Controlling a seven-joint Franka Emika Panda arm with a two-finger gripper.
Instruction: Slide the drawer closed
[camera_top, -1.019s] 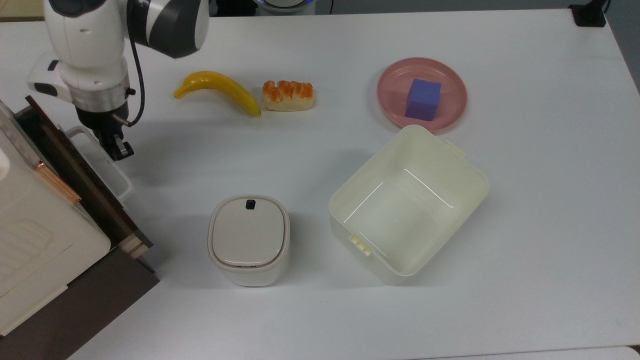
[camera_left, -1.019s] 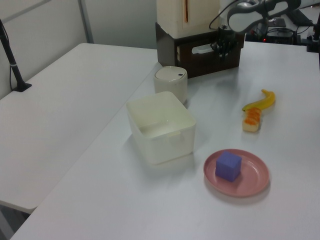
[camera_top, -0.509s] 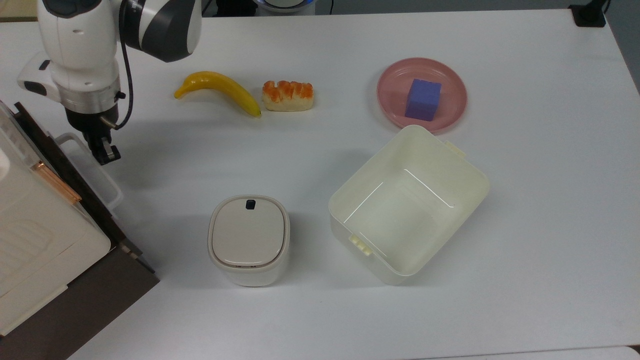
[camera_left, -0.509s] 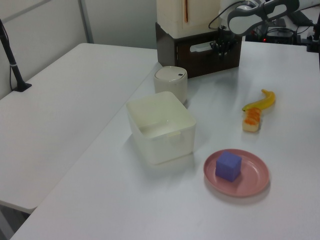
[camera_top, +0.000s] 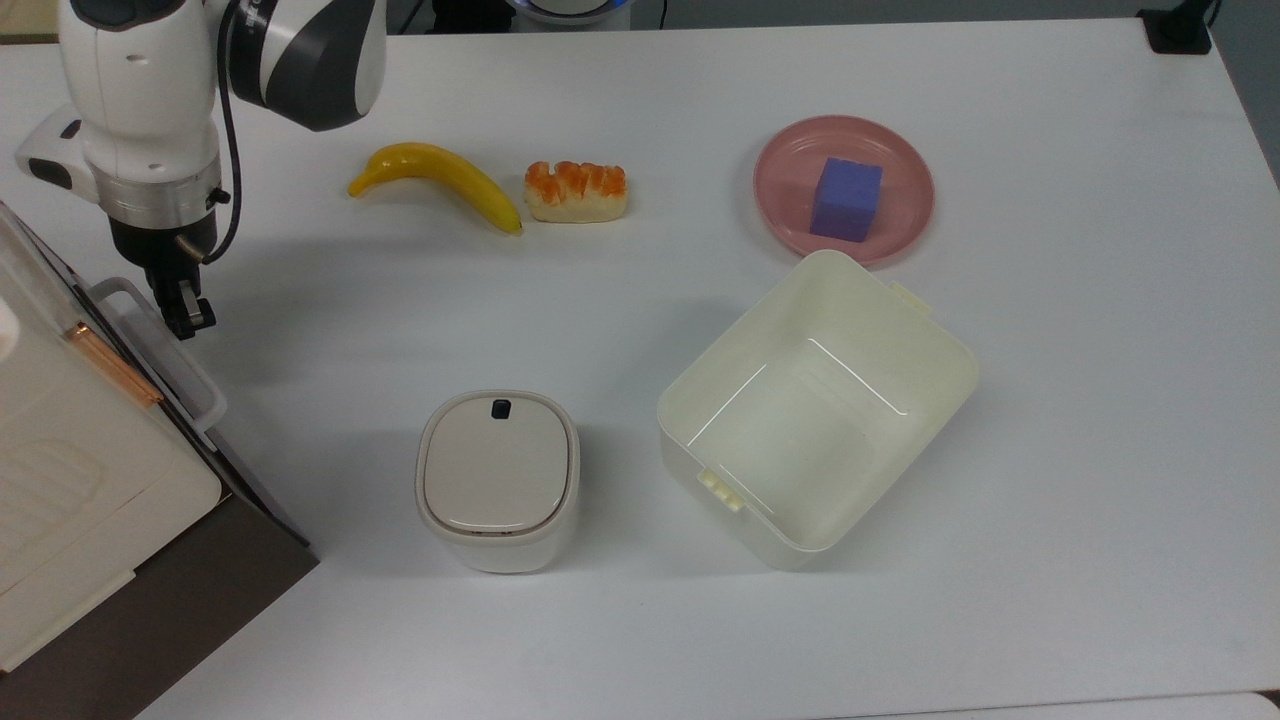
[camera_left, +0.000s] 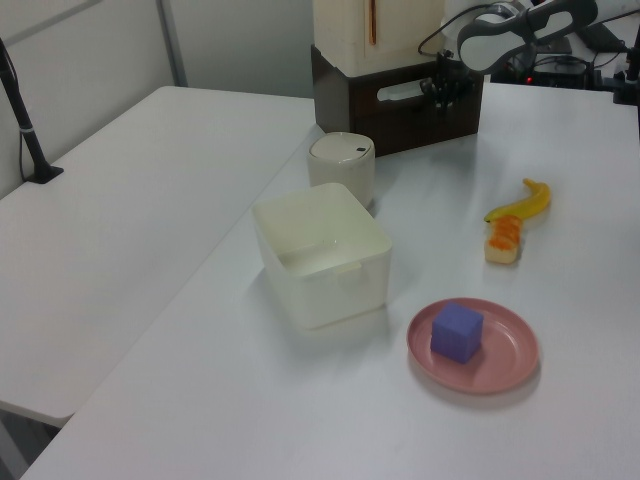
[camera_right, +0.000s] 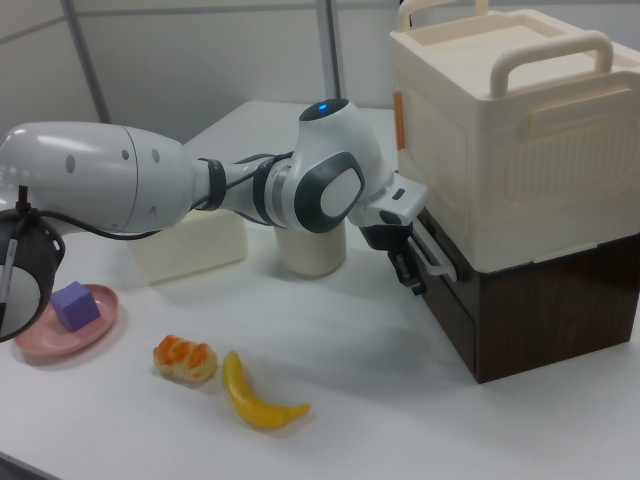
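Since one second earlier, the drawer (camera_top: 190, 400) has slid back into the dark brown cabinet (camera_top: 150, 620), its front panel now nearly flush, and the hand (camera_top: 186, 318) has travelled with it toward the top view's left. In the top view the hand points downward against the drawer's white loop handle (camera_top: 160, 345), at the handle's far end; whether its fingers are parted or pressed together cannot be told. In the right view the hand (camera_right: 409, 272) sits at the handle (camera_right: 432, 252) on the cabinet's front, below a cream lidded case (camera_right: 520, 130) stacked on top of the cabinet.

On the white table (camera_top: 1050, 450) lie a banana (camera_top: 440, 180) and, just beside it, a piece of toy sushi (camera_top: 576, 191). A pink plate (camera_top: 905, 165) carries a purple cube (camera_top: 846, 198). An open cream plastic bin (camera_top: 815, 410) stands near the plate, and a white lidded container (camera_top: 497, 480) with a small black button (camera_top: 501, 407) stands between the bin and the cabinet.
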